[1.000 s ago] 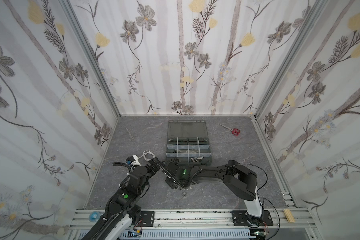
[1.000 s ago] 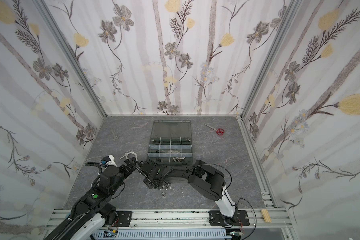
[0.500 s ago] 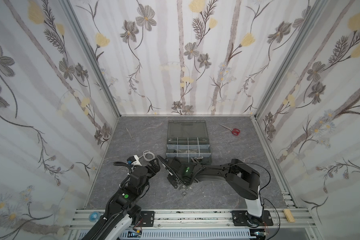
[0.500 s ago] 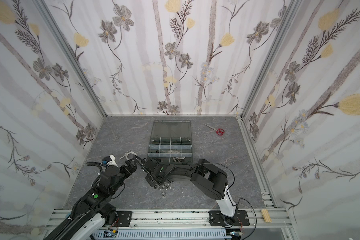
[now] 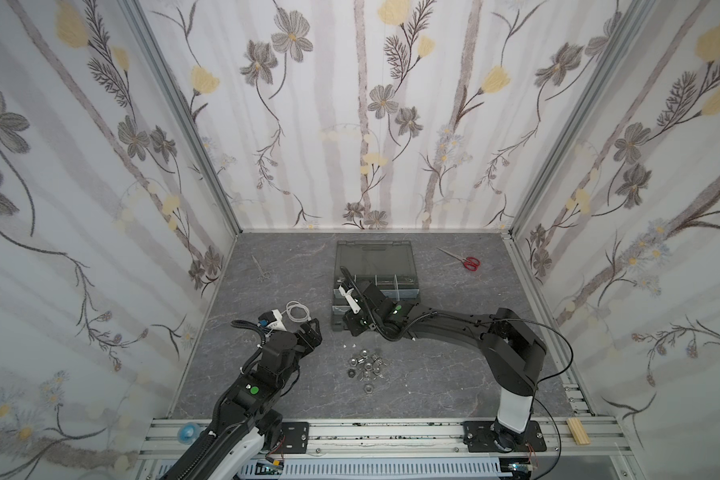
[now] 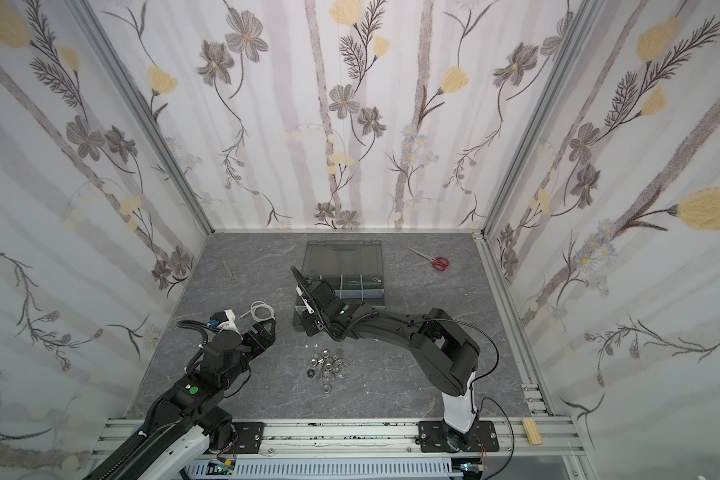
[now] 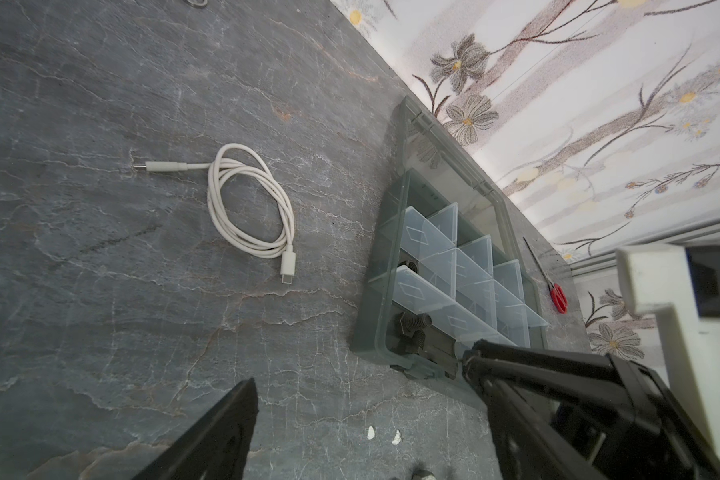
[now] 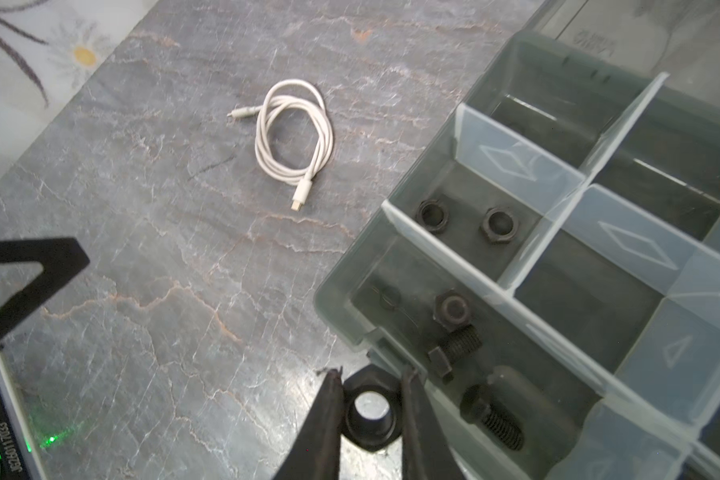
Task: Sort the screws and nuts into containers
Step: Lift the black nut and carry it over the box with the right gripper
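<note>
Grey slab (image 5: 433,374): right fingers (image 8: 323,428), clamping a black nut (image 8: 371,434), reached the case (image 8: 337,307); left fingers (image 7: 221,436) spread.

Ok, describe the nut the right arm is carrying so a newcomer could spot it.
Find the dark grey plastic organizer case with translucent dividers. By its corner, the right arm's fingers pinch one black hex nut. Other black nuts lie inside a compartment; only this one is held.
</note>
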Tool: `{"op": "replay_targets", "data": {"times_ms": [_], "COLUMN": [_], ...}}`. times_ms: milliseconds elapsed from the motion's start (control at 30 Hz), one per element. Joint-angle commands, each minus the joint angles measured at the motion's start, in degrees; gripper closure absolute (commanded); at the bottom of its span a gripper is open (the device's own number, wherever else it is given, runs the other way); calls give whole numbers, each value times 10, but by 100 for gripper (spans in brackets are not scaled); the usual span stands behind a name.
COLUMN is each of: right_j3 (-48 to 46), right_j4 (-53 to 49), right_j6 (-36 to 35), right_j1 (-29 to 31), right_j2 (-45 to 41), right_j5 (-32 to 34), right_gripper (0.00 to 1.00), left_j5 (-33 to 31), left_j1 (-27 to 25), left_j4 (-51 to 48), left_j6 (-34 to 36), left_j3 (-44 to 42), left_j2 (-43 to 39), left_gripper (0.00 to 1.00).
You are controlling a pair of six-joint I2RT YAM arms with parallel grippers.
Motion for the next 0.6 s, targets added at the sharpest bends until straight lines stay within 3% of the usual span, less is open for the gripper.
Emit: {"op": "replay_targets", "data": {"times_ms": [0, 333, 567], "right_j3": [28, 138, 165], "right_j4": [32, 31, 24], "right_j6": [4, 35, 45], "right_j1": [-11, -53, -65], "right_j2": [20, 111, 142], "right_j5": [-18, -40, -55], "right_gripper": [86, 85, 81], "left_j5": [14, 44, 52], "left_j1": [1, 0, 0], "left_j4": [5, 9, 11], "left_j6": [7, -1, -2], "left_j3": [6, 6, 6], "left_j2": [6, 21, 27], "left_gripper": [12, 13, 13]}}
